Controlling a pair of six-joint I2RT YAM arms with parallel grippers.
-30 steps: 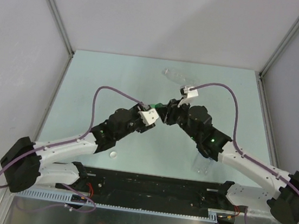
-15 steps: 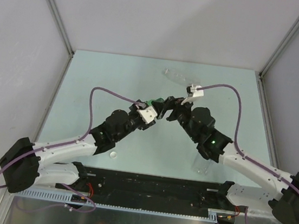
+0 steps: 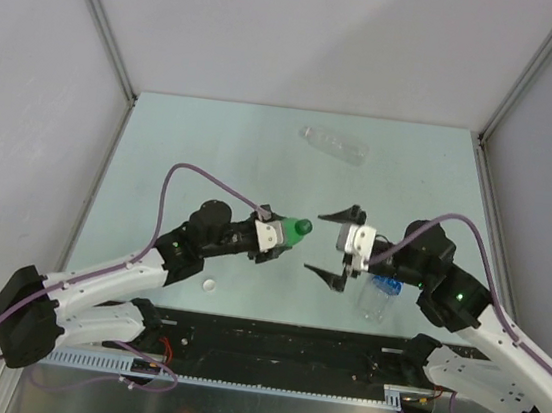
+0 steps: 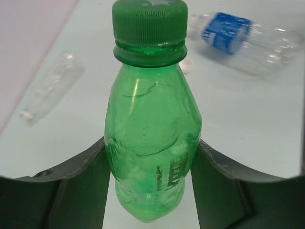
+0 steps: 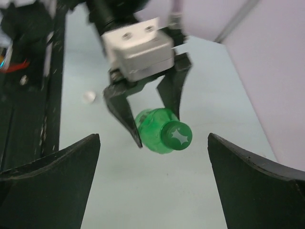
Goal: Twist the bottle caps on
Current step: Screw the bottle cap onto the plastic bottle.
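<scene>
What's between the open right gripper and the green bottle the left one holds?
Nothing: in the top view, only bare table shows between the right gripper and the green bottle.

Green bottle point(image 4: 152, 143) glossy translucent plastic; green cap point(image 4: 149, 21) ribbed opaque plastic; table point(image 3: 213, 143) smooth, matt.

Green btl point(image 4: 152, 143), cap point(image 4: 149, 21) on, tilted.

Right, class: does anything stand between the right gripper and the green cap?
Nothing visible does. The open right gripper faces the green cap across open air. The left gripper grips the bottle lower down, behind the cap.
</scene>
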